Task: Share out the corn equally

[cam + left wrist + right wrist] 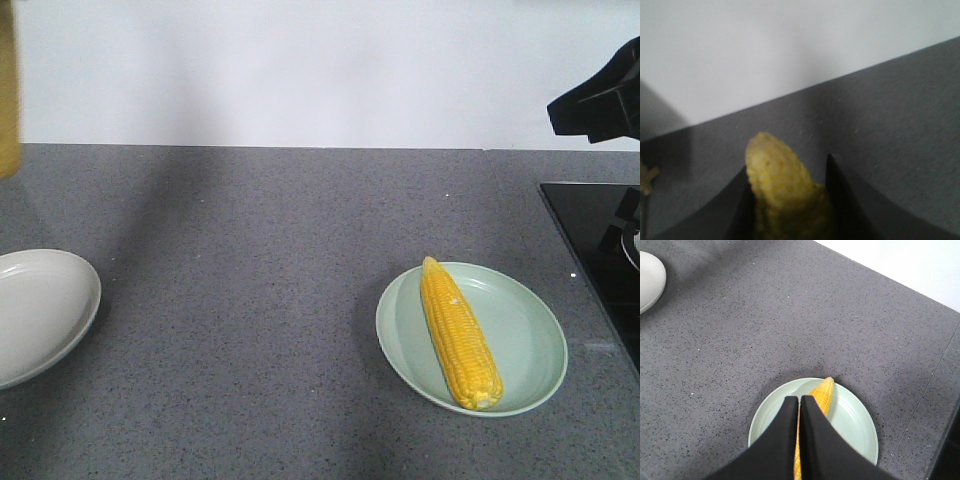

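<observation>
The left hand [790, 200] grips a cob of corn [782, 185] between its two dark fingers, and the cob's tapered tip points out in front of it, high above the grey counter [250, 300]. In the front view only a yellow blur at the top left edge shows this cob. A second cob [458, 335] lies across the pale green plate [535, 330] on the right side. The white plate [40, 300] at the left edge looks bare in the part that is visible. The right hand [800, 405] hangs over the green plate with its fingers pressed together, holding nothing. I judge that the step in hand is carrying the held cob to a plate. Since the green plate has one cob already, the next move probably calls for lowering the left hand over the white plate and letting the cob go there, low enough that it does not roll off.
</observation>
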{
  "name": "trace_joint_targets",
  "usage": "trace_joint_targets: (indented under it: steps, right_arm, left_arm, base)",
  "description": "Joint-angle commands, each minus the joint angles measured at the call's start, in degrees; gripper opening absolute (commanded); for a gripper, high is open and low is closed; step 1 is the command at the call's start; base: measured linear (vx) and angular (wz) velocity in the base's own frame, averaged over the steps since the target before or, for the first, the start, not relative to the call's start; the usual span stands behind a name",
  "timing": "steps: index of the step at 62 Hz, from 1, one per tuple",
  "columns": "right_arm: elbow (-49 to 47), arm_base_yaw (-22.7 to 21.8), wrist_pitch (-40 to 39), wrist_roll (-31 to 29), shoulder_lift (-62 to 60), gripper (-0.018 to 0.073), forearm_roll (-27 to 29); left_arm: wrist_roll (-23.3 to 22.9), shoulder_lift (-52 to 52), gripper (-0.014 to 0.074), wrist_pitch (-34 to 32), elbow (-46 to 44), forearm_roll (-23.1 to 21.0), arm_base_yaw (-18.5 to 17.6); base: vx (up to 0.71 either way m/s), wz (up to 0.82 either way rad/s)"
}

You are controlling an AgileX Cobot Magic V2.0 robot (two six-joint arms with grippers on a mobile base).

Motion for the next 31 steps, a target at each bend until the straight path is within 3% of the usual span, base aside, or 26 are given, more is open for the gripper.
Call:
trace_joint_targets:
  steps: [1,13,31]
  right_arm:
    - [-1.6,-0.1,-2.4,-0.6,-1.2,-0.0008,0.5]
    - [-1.6,-0.1,-1.9,-0.6,-1.2,-0.0008,0.5]
    - [-1.6,-0.1,-0.3,-0.6,-1.2,-0.0008,0.6]
  left_arm:
    - [-0.8,-4.7,-0.0006,-1.7,6.4,1.7,3.6]
    - [-1.2,-5.9,-0.0006,-2.9,17.7,1.6,10.0]
    - [-2.7,-2.9,-0.0006,-7.5,26.5,1.6,13.1]
  base:
    - [0.00,0.00]
    - [0.00,0.00]
    - [0.00,0.00]
